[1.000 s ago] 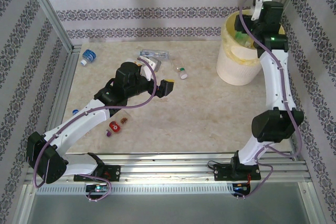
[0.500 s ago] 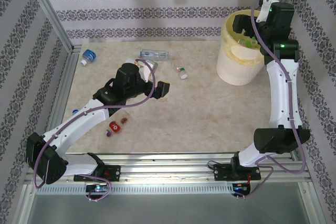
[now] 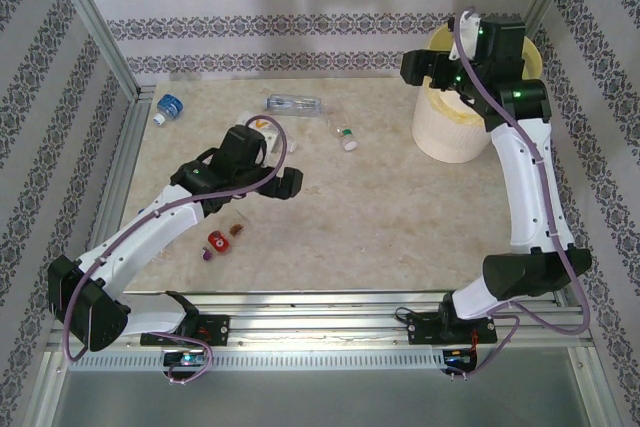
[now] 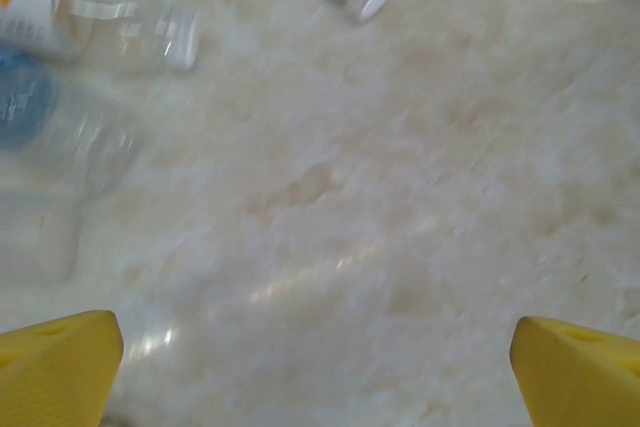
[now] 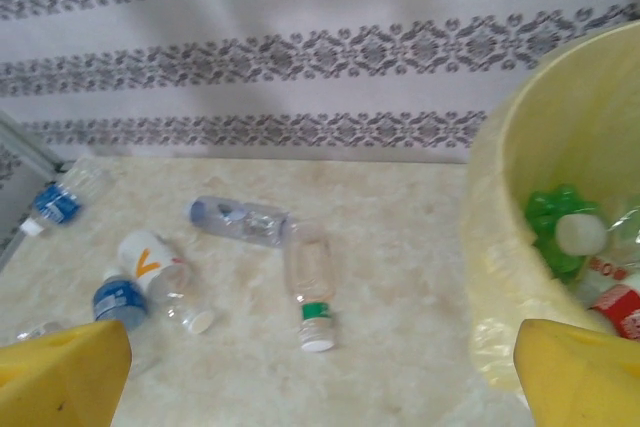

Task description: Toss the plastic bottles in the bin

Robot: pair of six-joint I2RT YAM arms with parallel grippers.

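Observation:
Several plastic bottles lie on the table's far left half: a clear one with a green band (image 5: 310, 282), a bluish clear one (image 5: 240, 220), an orange-marked one (image 5: 150, 262), a blue-labelled one (image 5: 118, 302) and another blue one (image 3: 168, 107). A red-labelled bottle (image 3: 215, 240) lies nearer the front. The pale-yellow bin (image 3: 450, 122) stands at the far right, with a green bottle (image 5: 550, 227) and a red-labelled one (image 5: 618, 309) inside. My right gripper (image 3: 412, 67) hangs open and empty by the bin's left rim. My left gripper (image 3: 288, 184) is open over bare table, nothing between its fingers (image 4: 55, 367).
Metal frame posts and patterned walls close in the table on three sides. A small brown scrap (image 3: 236, 230) lies beside the red-labelled bottle. The left arm's links stretch across the near left of the table.
The right gripper has swung left from over the bin to beside its left rim, opening wider. The left gripper has drawn back toward the near left.

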